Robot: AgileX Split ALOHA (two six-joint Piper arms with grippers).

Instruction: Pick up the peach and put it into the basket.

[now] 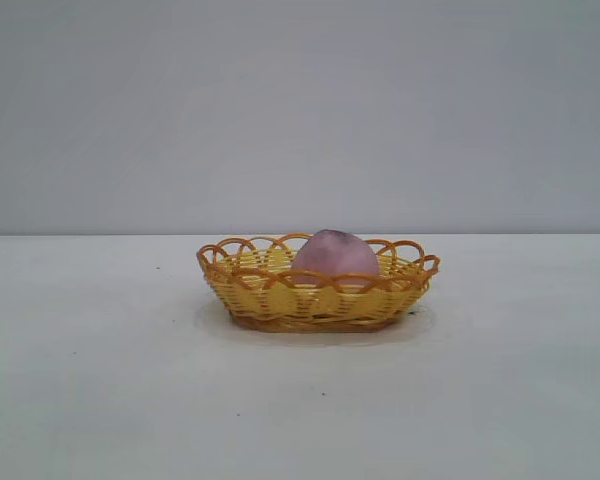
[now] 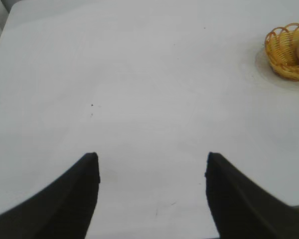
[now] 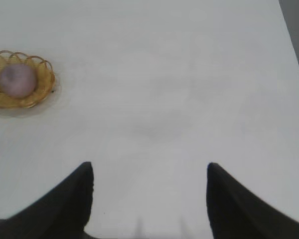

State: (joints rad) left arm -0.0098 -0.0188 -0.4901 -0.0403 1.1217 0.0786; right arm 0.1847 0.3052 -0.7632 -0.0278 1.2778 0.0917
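The peach (image 1: 334, 253) lies inside the basket (image 1: 280, 300), at the middle of the exterior view, on the white surface (image 1: 100, 400). In the left wrist view the left hand (image 2: 152, 167) stands wide and empty at the bottom, with the basket at the right edge. In the right wrist view the right hand (image 3: 149, 174) is also wide and empty; the basket with the peach sits at the left edge.

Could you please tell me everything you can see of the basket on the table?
The basket is a shallow oval of woven wicker, yellow in the walls with an orange-brown rim of open loops and a darker base band. It sits upright and flat on the white table, near the middle in the exterior view. The pinkish-purple peach rests inside it, rising above the rim. Nothing else touches it; no gripper is near.
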